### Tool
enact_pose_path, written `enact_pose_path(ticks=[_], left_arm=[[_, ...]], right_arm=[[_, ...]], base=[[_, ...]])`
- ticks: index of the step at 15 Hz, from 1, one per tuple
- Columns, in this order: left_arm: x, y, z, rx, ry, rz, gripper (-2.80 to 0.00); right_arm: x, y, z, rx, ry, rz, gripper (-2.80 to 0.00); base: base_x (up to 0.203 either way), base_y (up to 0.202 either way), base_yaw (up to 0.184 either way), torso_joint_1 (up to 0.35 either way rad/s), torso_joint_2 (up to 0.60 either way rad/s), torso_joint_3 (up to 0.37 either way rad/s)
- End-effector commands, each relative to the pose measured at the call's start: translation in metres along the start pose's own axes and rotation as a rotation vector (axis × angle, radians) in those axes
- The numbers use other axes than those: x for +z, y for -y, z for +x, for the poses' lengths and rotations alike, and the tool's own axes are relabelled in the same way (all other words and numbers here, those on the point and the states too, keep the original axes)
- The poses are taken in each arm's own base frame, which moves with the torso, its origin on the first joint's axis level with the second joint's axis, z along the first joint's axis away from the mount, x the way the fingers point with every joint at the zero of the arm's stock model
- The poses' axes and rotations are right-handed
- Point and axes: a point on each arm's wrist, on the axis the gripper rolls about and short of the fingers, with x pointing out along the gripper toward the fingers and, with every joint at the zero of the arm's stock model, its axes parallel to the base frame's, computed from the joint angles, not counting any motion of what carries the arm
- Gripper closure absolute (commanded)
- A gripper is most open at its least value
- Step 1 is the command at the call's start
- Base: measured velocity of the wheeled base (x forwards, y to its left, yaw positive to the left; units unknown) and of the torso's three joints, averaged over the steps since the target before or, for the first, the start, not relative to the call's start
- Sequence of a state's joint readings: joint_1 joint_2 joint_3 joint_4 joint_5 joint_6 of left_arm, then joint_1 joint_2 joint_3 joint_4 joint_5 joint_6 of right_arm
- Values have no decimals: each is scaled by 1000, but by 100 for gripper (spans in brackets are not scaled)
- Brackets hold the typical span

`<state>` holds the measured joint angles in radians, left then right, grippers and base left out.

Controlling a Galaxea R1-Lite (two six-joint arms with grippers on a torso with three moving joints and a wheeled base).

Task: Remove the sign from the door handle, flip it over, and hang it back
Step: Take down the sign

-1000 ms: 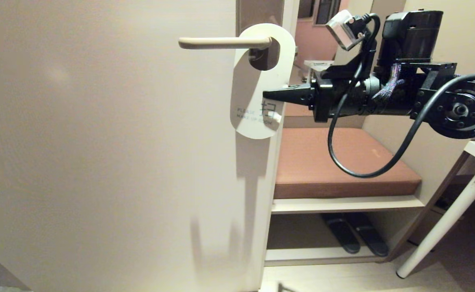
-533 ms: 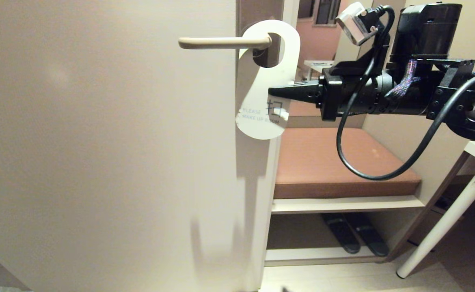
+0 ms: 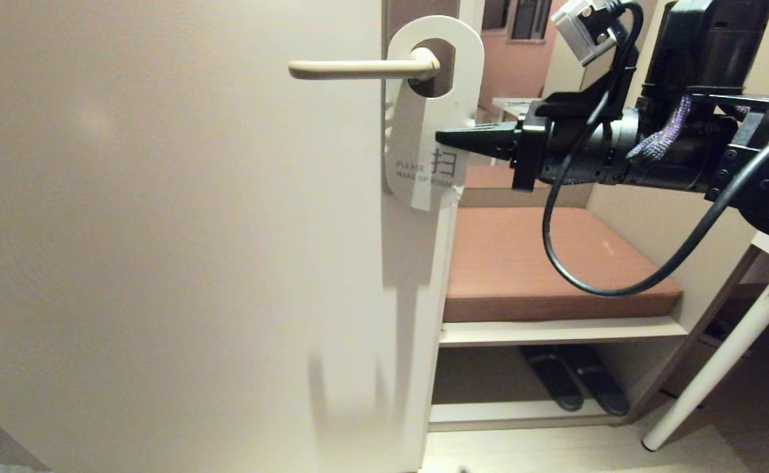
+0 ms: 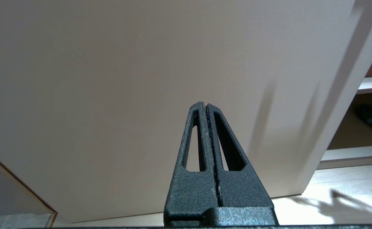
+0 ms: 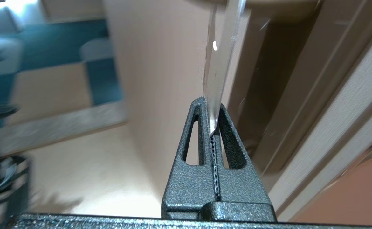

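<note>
Door [image 3: 161, 230] | sign [image 3: 424, 131] on door handle [image 3: 358, 68] | right gripper [image 3: 442, 138] pinching sign

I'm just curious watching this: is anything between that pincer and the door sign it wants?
No. The right gripper is already shut on the sign's edge. The door handle passes through the sign's hole, so the sign has to slide along it to come off.

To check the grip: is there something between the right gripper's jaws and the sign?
Nothing: the right wrist view shows the right gripper shut directly on the sign edge.
</note>
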<state>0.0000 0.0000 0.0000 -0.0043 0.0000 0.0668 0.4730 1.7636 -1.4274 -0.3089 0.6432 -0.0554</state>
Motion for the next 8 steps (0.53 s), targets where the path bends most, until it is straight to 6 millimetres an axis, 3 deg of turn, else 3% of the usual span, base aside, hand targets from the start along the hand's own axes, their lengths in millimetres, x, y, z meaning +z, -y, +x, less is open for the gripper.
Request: enact_pose_path(ticks=[1,8], left_arm=[[0,0,0,0,-1,1,0],[0,0,0,0,-1,1,0]], right_arm=[[-2,-5,5,-21,21,-16,0],[-6,-14,4,-84,21,-14,0]], base=[[0,0,0,0,0,0],[0,0,0,0,0,0]])
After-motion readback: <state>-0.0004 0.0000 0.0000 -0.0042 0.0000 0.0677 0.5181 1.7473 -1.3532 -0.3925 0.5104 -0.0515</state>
